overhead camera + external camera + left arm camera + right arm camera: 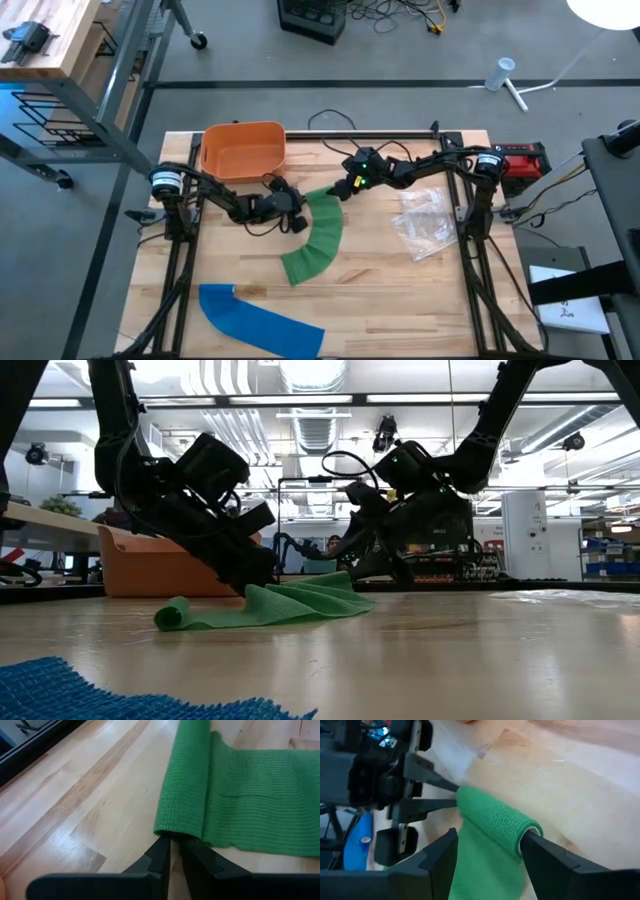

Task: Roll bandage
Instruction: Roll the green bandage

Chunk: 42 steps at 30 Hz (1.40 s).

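Note:
A green bandage [318, 240] lies on the wooden table, rolled up at its far end [495, 817] and flat from there toward the near edge. My left gripper [174, 845] is at the roll's left end, its fingers almost together on it. My right gripper [490, 837] stands open at the roll's other end, one finger [545, 855] beside the roll's open end [532, 831] and the other [440, 855] over the flat strip. My left gripper pinches the edge of the roll's left end [172, 834] between its two fingertips. The fingers slant down from the table's left and lie along the roll. The roll rests on the table. My right gripper: I cannot tell whether its finger touches the roll's open end.
An orange bin [243, 150] stands at the far left behind my left arm. A blue bandage [260, 320] lies near the front edge. A clear plastic bag [425, 222] lies to the right of the green strip.

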Motion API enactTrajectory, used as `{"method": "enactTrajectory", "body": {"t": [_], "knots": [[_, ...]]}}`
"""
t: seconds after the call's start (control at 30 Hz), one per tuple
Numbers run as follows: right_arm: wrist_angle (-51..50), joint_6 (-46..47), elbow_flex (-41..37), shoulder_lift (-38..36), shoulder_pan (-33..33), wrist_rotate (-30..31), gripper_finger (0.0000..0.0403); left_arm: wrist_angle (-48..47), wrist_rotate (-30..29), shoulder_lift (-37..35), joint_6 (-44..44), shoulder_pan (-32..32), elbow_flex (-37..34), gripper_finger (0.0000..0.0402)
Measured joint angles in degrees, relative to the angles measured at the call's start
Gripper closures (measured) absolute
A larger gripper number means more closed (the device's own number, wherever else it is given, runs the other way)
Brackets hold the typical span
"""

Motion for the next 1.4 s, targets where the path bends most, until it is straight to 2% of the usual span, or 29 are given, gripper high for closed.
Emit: {"method": "enactTrajectory", "body": {"t": [0.27,0.53,0.93,1.17,1.27,1.33,1.4], "knots": [[-0.16,0.69,0.22,-0.51,1.67,-0.01,0.0208,-0.26,-0.39,-1.13,0.46,0.0,1.16,0.0363],[0.0,-2.69,0.37,-7.42,2.07,-1.88,0.025,-2.22,-0.53,-7.07,3.03,-0.17,0.42,0.0363],[-4.47,-18.78,0.37,-22.58,3.6,-1.77,0.0391,-7.68,0.12,-28.22,12.59,-1.39,0.19,0.0363],[-4.03,-33.8,2.81,-33.83,5.19,-1.49,0.0392,-16.89,1.15,-44.27,25.08,-4.66,2.11,0.0363],[-3.6,-39.57,4.31,-36.39,6.75,-1.53,0.0398,-16.78,6.18,-49.17,24.2,-4.77,2.49,0.0362],[-3.33,-41.6,5.26,-36.92,7.83,-1.55,0.0398,-16.01,11.02,-50.87,22.22,-4.55,2.18,0.0358],[-3.11,-42.84,6.36,-36.73,8.9,-1.45,0.0398,-15.44,13.36,-51.62,21.73,-4.55,1.41,0.0349]]}}
